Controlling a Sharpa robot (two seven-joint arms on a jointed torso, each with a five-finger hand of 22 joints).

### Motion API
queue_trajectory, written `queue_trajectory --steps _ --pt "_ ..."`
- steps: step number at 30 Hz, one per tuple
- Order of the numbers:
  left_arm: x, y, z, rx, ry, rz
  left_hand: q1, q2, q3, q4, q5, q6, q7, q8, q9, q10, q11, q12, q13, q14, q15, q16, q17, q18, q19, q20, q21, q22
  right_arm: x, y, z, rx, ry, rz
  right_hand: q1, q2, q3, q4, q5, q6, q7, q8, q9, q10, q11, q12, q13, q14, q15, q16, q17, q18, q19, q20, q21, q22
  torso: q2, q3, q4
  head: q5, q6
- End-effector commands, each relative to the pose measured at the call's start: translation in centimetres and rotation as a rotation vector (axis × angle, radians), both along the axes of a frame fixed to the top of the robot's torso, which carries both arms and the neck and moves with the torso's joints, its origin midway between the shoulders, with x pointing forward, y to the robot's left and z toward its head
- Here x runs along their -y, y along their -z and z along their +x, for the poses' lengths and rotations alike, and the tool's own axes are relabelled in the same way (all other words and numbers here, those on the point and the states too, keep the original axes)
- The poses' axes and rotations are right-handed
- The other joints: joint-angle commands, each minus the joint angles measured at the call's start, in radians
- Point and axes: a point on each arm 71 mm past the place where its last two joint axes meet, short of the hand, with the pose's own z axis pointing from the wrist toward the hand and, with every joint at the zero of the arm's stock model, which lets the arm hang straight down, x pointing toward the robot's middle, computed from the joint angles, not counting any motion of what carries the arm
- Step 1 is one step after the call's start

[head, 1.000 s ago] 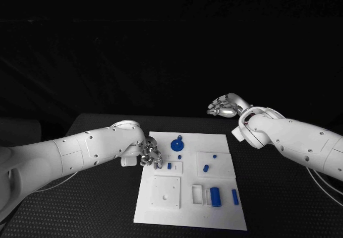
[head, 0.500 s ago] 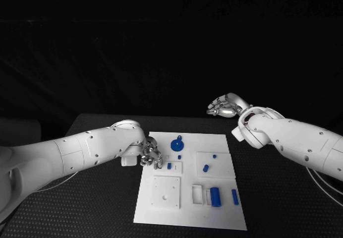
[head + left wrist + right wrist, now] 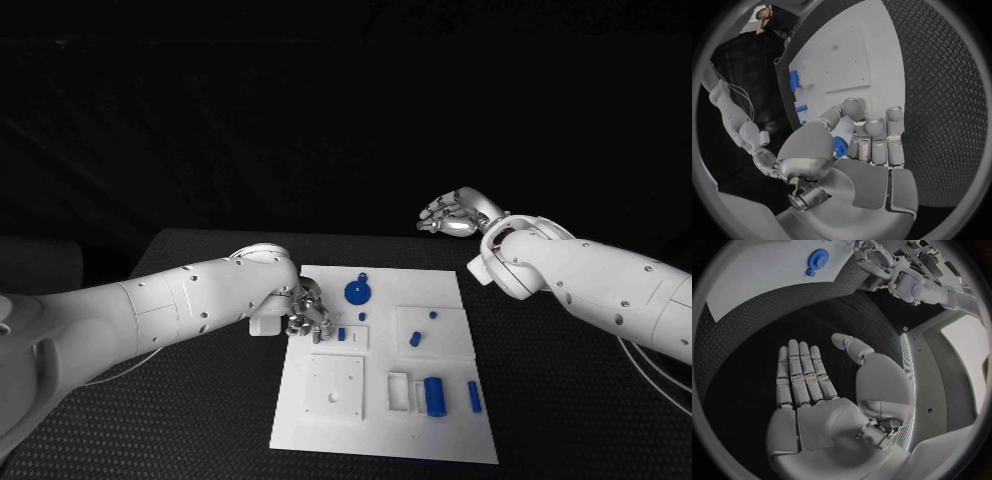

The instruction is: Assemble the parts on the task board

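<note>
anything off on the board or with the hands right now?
Nothing stands out. The task board lies flat and square on the table, with the blue parts, including the round disc, sitting on it. The left hand is at the board's left edge; the right hand is open beyond the far edge, holding nothing.

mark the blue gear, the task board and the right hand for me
blue gear (image 3: 358,293), head view, centre of the disc.
task board (image 3: 375,432), head view, bare white near edge.
right hand (image 3: 811,385), right wrist view, where the flat, spread fingers meet the palm.
</note>
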Motion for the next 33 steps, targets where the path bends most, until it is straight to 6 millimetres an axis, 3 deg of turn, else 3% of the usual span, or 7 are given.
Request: queue_trajectory --steps 1,19,33 --pt "0.39 0.26 -0.06 0.005 0.012 0.006 0.007 0.008 0.058 -0.054 0.003 0.041 -0.034 -0.006 0.000 -0.001 -0.005 0.007 -0.001 0.018 -0.028 0.005 -0.001 0.001 0.004 -0.131 0.006 0.019 -0.18 0.03 -0.04 -0.003 -0.014 -0.001 0.007 0.002 0.000 0.003 0.004 -0.009 -0.001 0.005 -0.001 0.006 0.003 -0.004 0.000 -0.006 0.001 -0.003 -0.001 0.006 -0.005 0.003 -0.006 0.001 0.000 0.0005 -0.0001 0.000 0.000" --pt "0.16 0.14 0.36 0.047 -0.005 0.012 -0.003 0.017 0.056 -0.054 -0.011 0.039 -0.033 -0.009 0.005 -0.004 -0.004 0.011 -0.004 0.018 -0.028 0.003 -0.004 0.001 0.005 -0.131 0.007 0.018 -0.18 0.03 -0.02 -0.003 -0.015 -0.001 0.007 0.003 0.000 0.003 0.004 -0.009 -0.001 0.006 -0.002 0.006 0.003 -0.005 0.000 -0.006 0.001 -0.003 -0.001 0.006 -0.004 0.003 -0.006 0.002 0.001 -0.0009 -0.0001 -0.002 0.001" --pt "0.08 0.13 0.51 0.010 -0.023 -0.015 -0.001 0.015 0.059 -0.055 -0.010 0.041 -0.034 -0.009 0.007 -0.005 -0.006 0.013 -0.005 0.019 -0.029 0.003 -0.004 0.002 0.006 -0.132 0.007 0.018 -0.22 0.04 -0.03 -0.004 -0.016 -0.001 0.007 0.004 0.000 0.003 0.004 -0.009 -0.001 0.006 -0.002 0.006 0.003 -0.005 0.000 -0.006 0.001 -0.003 -0.001 0.006 -0.004 0.003 -0.007 0.002 0.000 0.0001 0.0007 -0.005 -0.003"
